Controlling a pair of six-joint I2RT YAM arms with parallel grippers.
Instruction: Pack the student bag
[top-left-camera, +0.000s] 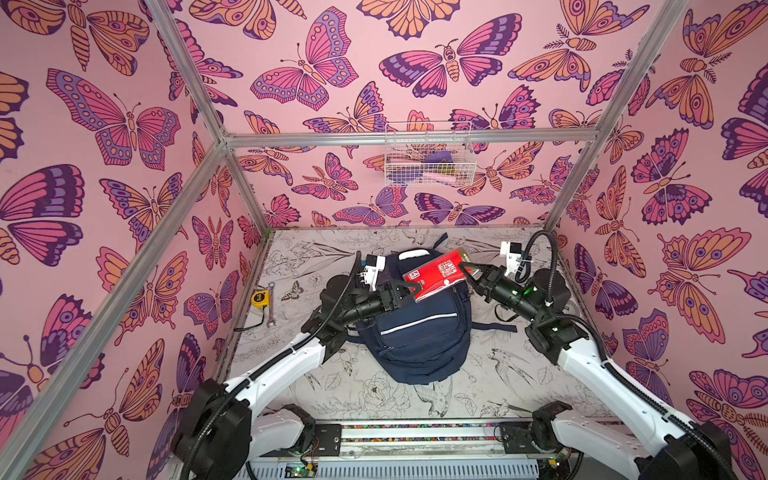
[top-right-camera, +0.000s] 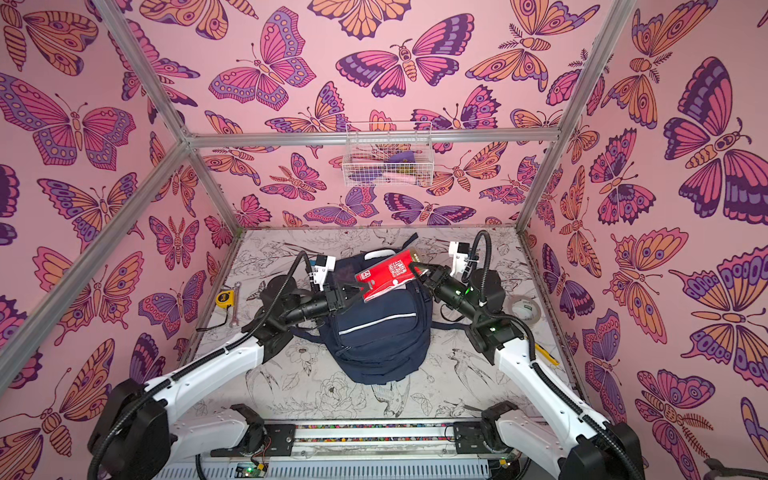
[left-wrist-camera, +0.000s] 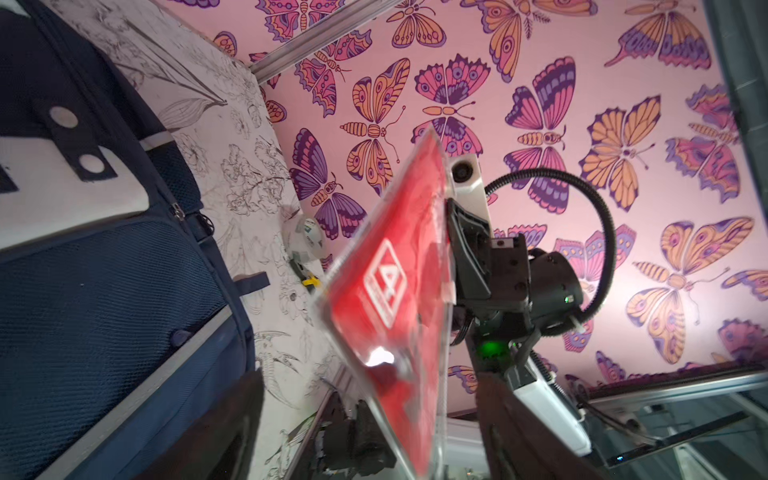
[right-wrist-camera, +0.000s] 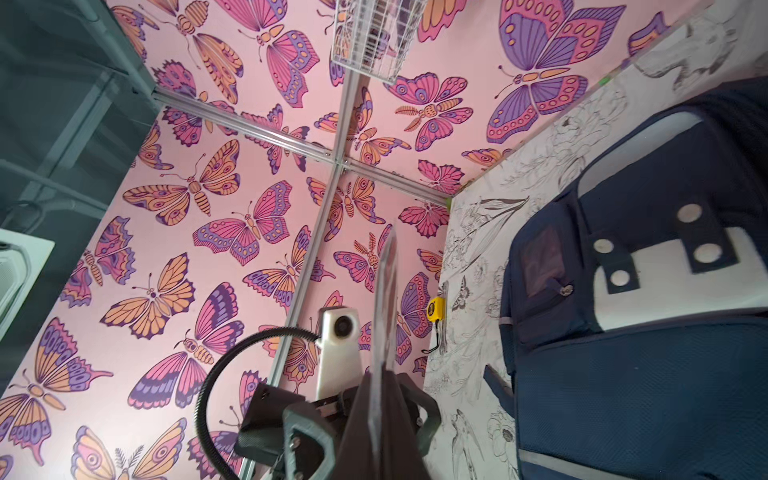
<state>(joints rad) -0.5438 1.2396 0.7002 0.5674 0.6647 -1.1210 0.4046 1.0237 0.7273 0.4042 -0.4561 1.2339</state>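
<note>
Top views both show the bag (top-left-camera: 419, 345) flat on the table (top-left-camera: 332, 386), roughly mid-table, front face up, top end toward the back wall. The red book (top-left-camera: 436, 276) hangs in the air over the bag's top end, tilted, with one corner low on the bag's left side.

Grip: the right jaws are clamped on the book's edge on the bag's right side. Right wrist view has the book (right-wrist-camera: 386, 299) edge-on, running straight out from between them. That looks like the carrying hold.

The left jaws stand wide with the book's low corner in the gap. Left wrist view shows the cover (left-wrist-camera: 395, 291) passing between them, and neither side visibly presses on it. My read is a handover, or a steadying hold to line the book up with the bag's mouth. Can't say which.

Bag contents: can't tell. The front pockets look shut. Whether the main compartment is open is hidden under the book, and nothing shows inside.

The wire basket (top-left-camera: 428, 158) on the wall behind the bag holds purple and pink bits, too small to name.

Left of the bag are a tape measure (top-left-camera: 260, 299) and a wrench (top-left-camera: 270, 307), side by side. Right of the bag is a tape roll (top-right-camera: 524, 309). I'd guess none of these belongs in the bag.
</note>
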